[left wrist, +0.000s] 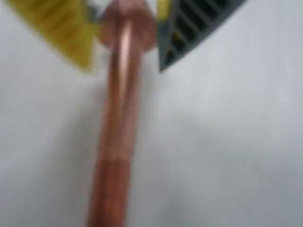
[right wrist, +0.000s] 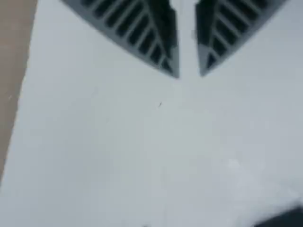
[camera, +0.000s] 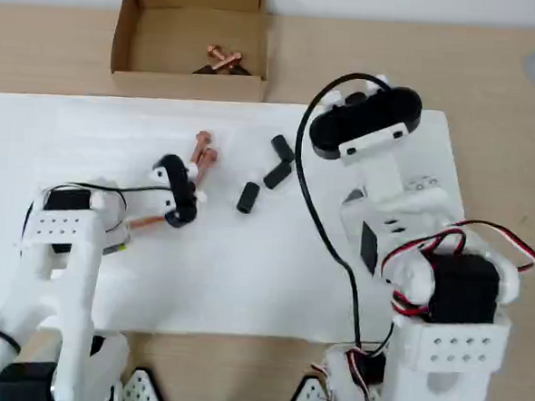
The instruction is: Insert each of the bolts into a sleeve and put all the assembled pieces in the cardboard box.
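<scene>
At the left, the left fingers (left wrist: 61, 28) were clenched on a copper bolt (left wrist: 116, 142) just under its head, the shank sticking out free over the white mat (camera: 244, 281). Judged from this, the step in hand was bringing that bolt to a sleeve. Done well, it would call for a firm grasp near the head, lining the shank up with the bore of the nearest sleeve (camera: 248, 197), and entering it straight. The other arm would probably need to steady the sleeve so it could not slide or roll. 2 loose bolts (camera: 204, 151) lay together just beyond the left fingers, and 2 more sleeves (camera: 279, 162) lay near the first. Farther right, the right fingers (right wrist: 142, 28) were drawn almost together, a thin gap between them, grasping nothing, over bare mat. The cardboard box (camera: 123, 37) stood open on the wooden surface (camera: 492, 87) past the mat's far edge. In it lay a small cluster of assembled pieces (camera: 223, 60), copper and black, whose count could not be told
</scene>
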Tool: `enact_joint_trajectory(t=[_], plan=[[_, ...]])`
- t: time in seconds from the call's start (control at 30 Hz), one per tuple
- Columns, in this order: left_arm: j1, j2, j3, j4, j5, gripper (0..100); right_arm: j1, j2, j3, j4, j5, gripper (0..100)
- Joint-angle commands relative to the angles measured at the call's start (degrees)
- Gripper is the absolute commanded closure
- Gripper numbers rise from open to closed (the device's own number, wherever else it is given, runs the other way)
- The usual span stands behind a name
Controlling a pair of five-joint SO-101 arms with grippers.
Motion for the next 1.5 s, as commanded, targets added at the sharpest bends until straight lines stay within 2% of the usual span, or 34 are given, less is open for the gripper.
enact_joint_trajectory(t=[0.0, 0.1, 0.17, 0.27, 0.47, 0.6, 0.63, 0.7, 0.87, 1.07, 1.23, 1.47], plan=[[-1.85, 1.01, -5.01, -0.97, 2.29, 73, 0.75, -1.19, 1.8, -0.18, 0.18, 96.7], [-2.9, 1.01, -7.03, -0.97, 7.12, 67, 0.57, -1.19, 2.33, -0.26, 0.18, 96.7], [-3.6, 1.01, -8.18, -0.97, 11.78, 66, 0.48, -1.1, 2.42, -0.44, 0.18, 96.7], [-4.04, 0.75, -10.73, 0.09, 25.41, 66, 0.48, -0.92, 2.42, -0.44, 0.26, 96.7], [-4.13, -2.68, -16.88, 15.38, 74.2, 72, 0.4, -0.92, 3.74, -1.23, 0.35, 96.7], [-3.08, -4.79, -19.08, 23.74, 112.35, 75, 0.4, -0.92, 8.4, -4.66, 0.35, 96.7], [-3.78, -5.49, -19.69, 25.58, 119.82, 75, 0.4, -0.92, 9.45, -5.54, 0.35, 96.7], [-4.84, -6.37, -20.04, 25.76, 128.53, 75, 0.4, -0.92, 10.95, -6.86, 0.26, 96.7], [-4.04, -8.92, -17.58, 26.11, 135.65, 75, 0.31, -0.84, 11.3, -7.82, 0.18, 96.7], [-3.87, -8.84, -4.48, 17.32, 146.73, 75, -3.38, -0.84, 11.38, -7.47, 0.09, 96.7], [-0.35, -8.92, 5.89, 6.95, 149.89, 75, -6.29, -0.84, 11.47, -7.74, -0.53, 96.7], [1.93, -8.92, 8.09, -1.14, 152.88, 75, -8.75, -0.84, 11.47, -7.38, -4.48, 96.7]])
